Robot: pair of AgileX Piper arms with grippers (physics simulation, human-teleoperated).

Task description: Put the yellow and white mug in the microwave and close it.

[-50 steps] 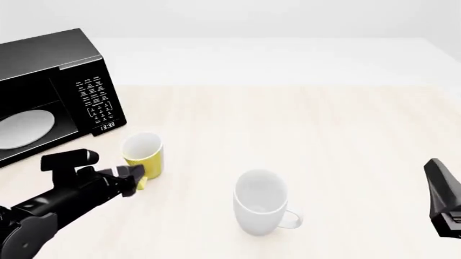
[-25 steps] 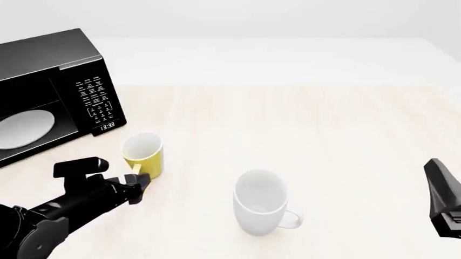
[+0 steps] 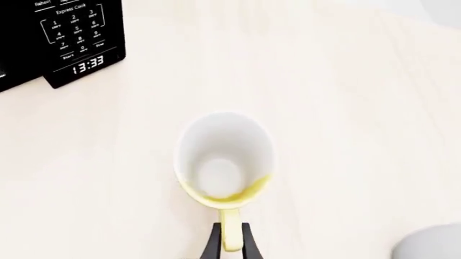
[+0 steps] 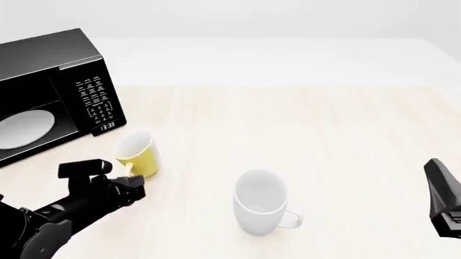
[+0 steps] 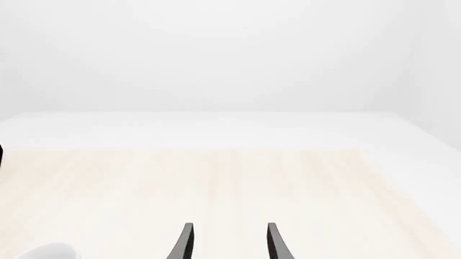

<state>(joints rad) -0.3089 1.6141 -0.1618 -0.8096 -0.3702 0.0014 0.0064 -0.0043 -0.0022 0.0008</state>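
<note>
1. The left gripper (image 3: 230, 245) has its two dark fingers pinched on the yellow handle of the yellow and white mug (image 4: 137, 152), which sits tilted toward the microwave (image 4: 54, 91) (whether its base touches the table, I cannot tell).
2. The mug is just in front of the microwave's keypad corner, near the clock display (image 3: 88, 65) reading 13:33, and outside the oven.
3. The microwave's front is open to view, with the white turntable plate (image 4: 25, 128) showing inside.
4. A larger white mug (image 4: 260, 202) stands upright on the pale wooden table (image 4: 324, 135), well apart from the yellow one.
5. The right gripper (image 5: 226, 243) hangs over bare table at the right side, its fingers apart and holding nothing.
</note>
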